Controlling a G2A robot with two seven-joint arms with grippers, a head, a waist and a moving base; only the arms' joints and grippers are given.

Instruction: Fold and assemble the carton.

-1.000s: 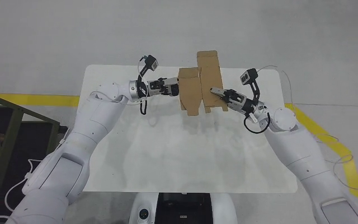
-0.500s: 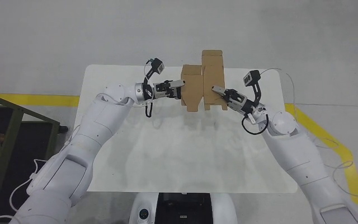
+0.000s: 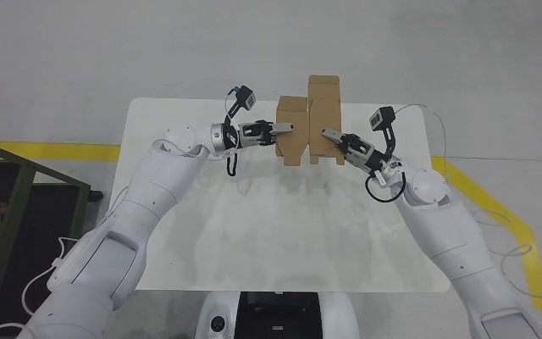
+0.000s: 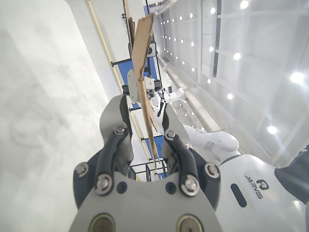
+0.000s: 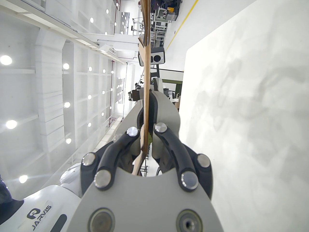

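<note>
surface: white table | corners: rounded | under it: grey floor | beside: yellow line

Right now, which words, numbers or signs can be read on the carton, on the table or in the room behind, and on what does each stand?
carton: no print on the faces that show.
table: no print.
white panel behind the carton: some dark lettering, mostly hidden by the carton, not readable.
</note>
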